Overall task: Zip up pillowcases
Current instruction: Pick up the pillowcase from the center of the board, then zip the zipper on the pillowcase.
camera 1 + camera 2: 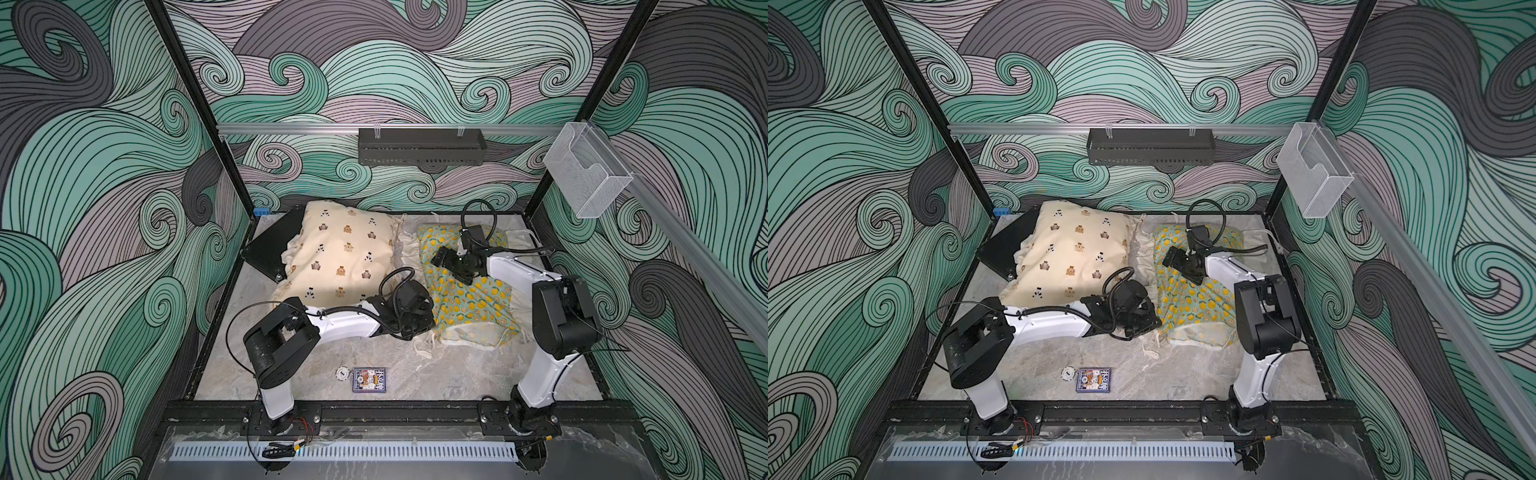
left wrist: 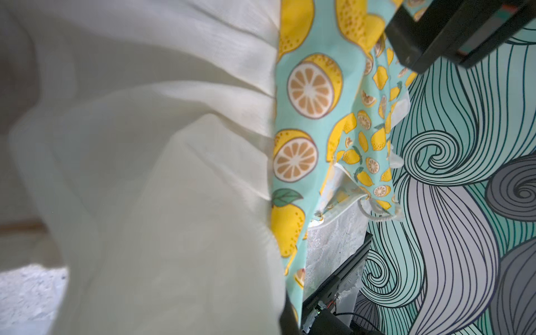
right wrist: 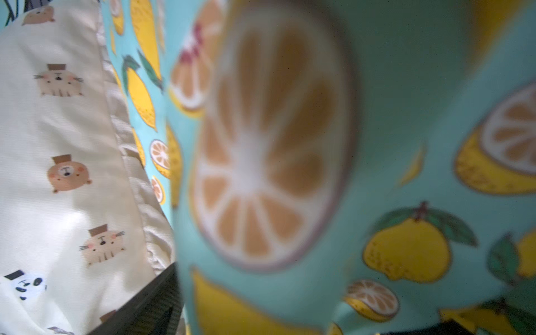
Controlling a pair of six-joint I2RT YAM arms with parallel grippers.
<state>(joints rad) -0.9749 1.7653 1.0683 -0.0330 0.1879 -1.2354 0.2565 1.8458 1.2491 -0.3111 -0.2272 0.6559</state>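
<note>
In a top view, the large cream bear-print stuffed pillowcase (image 1: 345,253) lies at the back left of the grey marbled table (image 1: 436,374). The smaller mint-green lemon-print pillowcase (image 1: 469,299) lies just beside it. The left gripper (image 1: 417,320) sits low between their near corners with its jaws closed; what it pinches cannot be told. The right gripper (image 1: 444,259) rests on the lemon case, jaws spread wide. The left wrist view shows a cream ruffle (image 2: 145,174) against lemon fabric. The right wrist view shows blurred lemon print close up.

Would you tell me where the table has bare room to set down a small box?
The bare front strip of the table, between the card box and the right arm's base. Behind it is crowded: bear pillow, lemon pillow, black case, left arm.
</note>
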